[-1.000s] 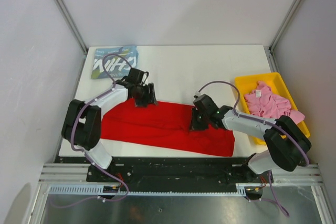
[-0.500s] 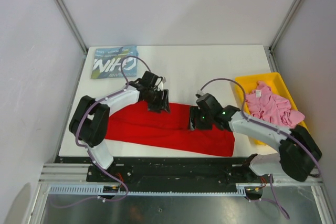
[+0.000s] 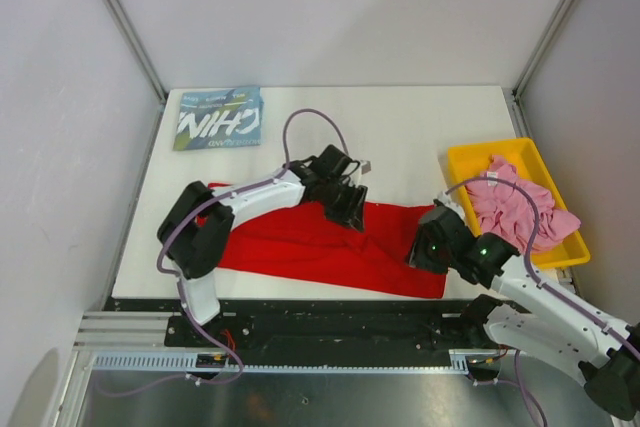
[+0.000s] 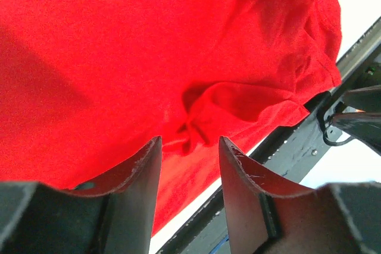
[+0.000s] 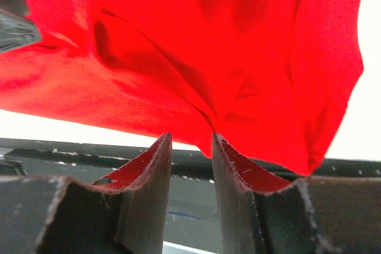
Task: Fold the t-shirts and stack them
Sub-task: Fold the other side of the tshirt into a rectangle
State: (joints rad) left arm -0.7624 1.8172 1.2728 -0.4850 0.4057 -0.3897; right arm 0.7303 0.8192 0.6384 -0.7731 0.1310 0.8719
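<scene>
The red t-shirt [image 3: 300, 242] lies plain side up in a long band across the near part of the table. It fills the left wrist view [image 4: 149, 46] and the right wrist view [image 5: 208, 28]. My left gripper [image 3: 347, 205] is over its far edge near the middle. In its wrist view the left gripper [image 4: 189, 141] is open above a small pucker in the cloth. My right gripper [image 3: 425, 247] is at the shirt's right end. In its wrist view the right gripper [image 5: 190, 138] has its jaws a narrow gap apart, with a cloth fold reaching down to the tips. The blue t-shirt [image 3: 220, 119] lies folded at the far left. The pink t-shirt [image 3: 515, 207] lies crumpled in the tray.
The yellow tray [image 3: 470, 154] stands at the right edge of the table. A black rail [image 3: 320, 312] runs along the near edge, just beyond the shirt's near hem. Grey walls close in the table on three sides.
Both grippers have moved right along the red shirt: the left from its left part to the middle, the right from the middle to the right end. The blue shirt is no longer crossed by the left arm's hose.
</scene>
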